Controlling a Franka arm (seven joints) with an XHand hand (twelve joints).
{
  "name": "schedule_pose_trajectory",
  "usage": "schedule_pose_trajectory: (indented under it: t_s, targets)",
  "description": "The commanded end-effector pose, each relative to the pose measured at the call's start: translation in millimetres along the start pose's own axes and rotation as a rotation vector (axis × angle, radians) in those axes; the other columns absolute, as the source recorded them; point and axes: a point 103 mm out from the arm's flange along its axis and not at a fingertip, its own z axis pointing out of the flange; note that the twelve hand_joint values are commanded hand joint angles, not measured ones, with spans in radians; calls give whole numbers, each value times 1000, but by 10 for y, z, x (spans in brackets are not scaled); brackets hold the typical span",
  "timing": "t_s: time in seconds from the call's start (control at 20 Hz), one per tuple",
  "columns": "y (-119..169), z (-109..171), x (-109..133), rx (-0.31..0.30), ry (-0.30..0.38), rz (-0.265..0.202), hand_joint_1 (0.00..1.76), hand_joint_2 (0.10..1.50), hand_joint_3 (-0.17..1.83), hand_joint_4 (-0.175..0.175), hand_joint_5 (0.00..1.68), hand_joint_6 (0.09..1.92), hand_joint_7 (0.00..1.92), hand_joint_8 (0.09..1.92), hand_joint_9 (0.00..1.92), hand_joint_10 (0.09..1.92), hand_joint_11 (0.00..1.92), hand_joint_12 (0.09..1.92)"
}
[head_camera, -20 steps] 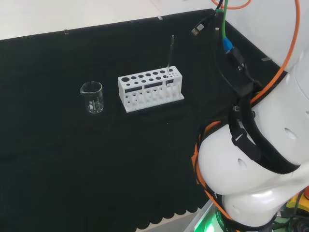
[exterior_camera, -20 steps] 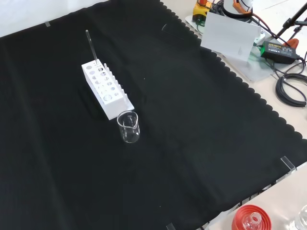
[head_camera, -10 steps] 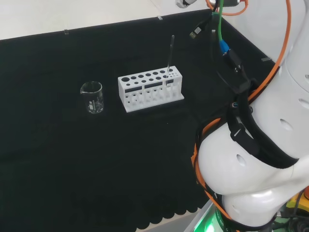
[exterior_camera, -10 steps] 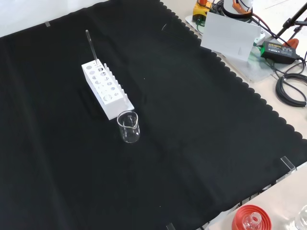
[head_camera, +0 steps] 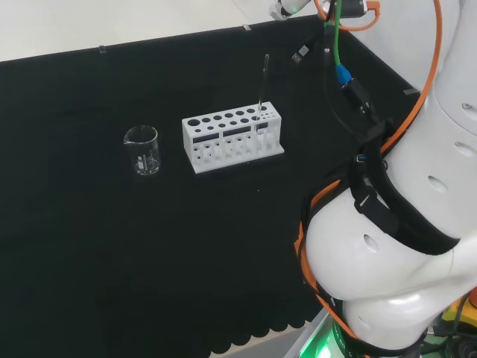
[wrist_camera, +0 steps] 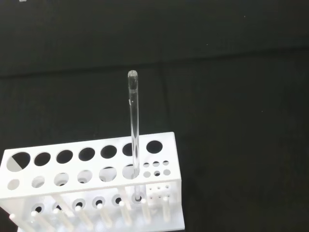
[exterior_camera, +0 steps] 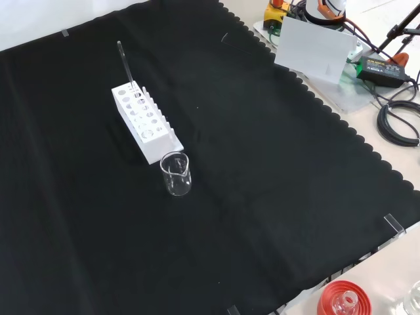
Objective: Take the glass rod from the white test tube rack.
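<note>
A: Start at the left of the head view — what stands there?

B: A clear glass beaker [head_camera: 141, 150], upright on the black cloth [head_camera: 89, 246], apart from everything else. It is empty.

A: And next along?

B: The white test tube rack [head_camera: 232, 139], just right of the beaker with a gap between them. The glass rod [head_camera: 261, 88] stands in a hole near the rack's right end, close to upright, its top well above the rack.

A: Does the wrist view agree?

B: Yes. There the glass rod [wrist_camera: 133, 130] rises from a hole in the near row of large holes, next to the cluster of small holes at the rack's [wrist_camera: 91, 164] end — nothing touches it.

A: In the front view?

B: The rack [exterior_camera: 146, 123] runs away from the camera, with the rod [exterior_camera: 125, 65] at its far end and the beaker [exterior_camera: 176, 174] just in front of its near end. A red ribbed stand [exterior_camera: 342, 298] sits off the cloth at the bottom right.

A: The hand?

B: I cannot tell whether it is open or closed. At the head view's right are the arm's white links [head_camera: 387, 246] with orange and green cables.
</note>
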Motion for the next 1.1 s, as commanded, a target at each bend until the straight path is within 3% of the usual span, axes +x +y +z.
schedule_pose_trajectory:
  t_s: [0.05,1.1]
  targets:
    - [46,72,21,6,9,-15,620,797,552,-98,419,98,416,879,595,862,457,1391]
    - [369,566,203,119,23,-112,607,814,553,-93,468,162,445,872,654,831,525,1355]
